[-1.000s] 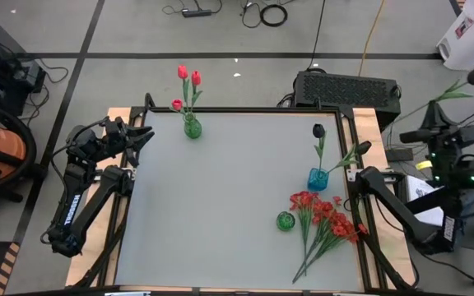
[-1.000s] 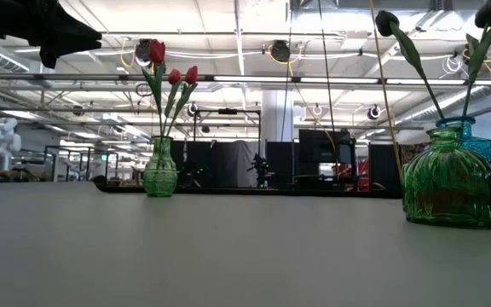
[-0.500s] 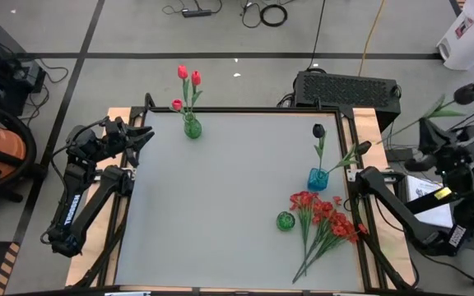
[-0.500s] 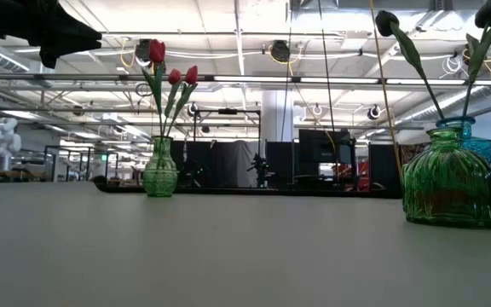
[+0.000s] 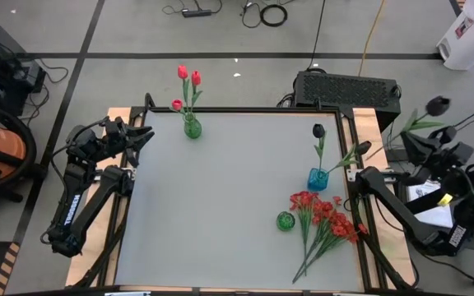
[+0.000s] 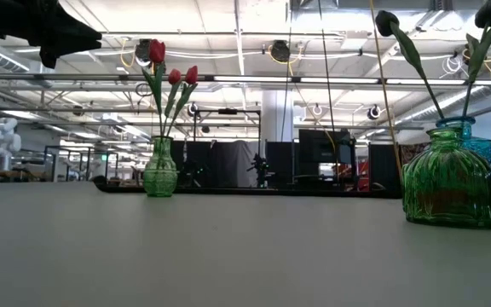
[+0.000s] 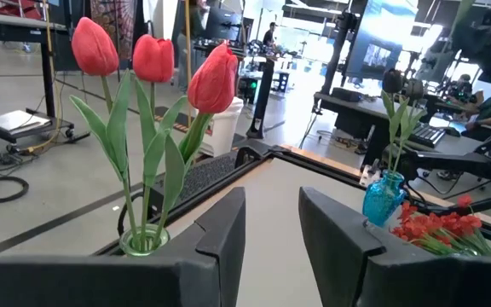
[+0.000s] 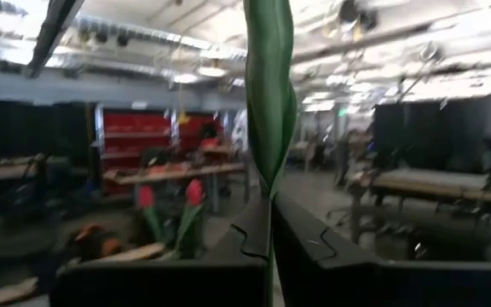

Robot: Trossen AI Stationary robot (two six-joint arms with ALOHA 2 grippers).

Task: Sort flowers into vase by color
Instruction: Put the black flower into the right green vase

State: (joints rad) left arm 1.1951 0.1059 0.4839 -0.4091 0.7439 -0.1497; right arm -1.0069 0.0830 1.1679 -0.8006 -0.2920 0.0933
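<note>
Because your right gripper (image 8: pixel 269 223) pinches a black tulip's stem (image 8: pixel 270 102) off-table, the blue vase (image 5: pixel 318 178) awaits; left gripper (image 7: pixel 271 223) idles half-open.

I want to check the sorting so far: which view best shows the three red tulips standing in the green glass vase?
The left wrist view: the three red tulips stand large in its left half, stems down in the vase. The low view shows them distant; the high view tiny; the right wrist view blurred.
</note>
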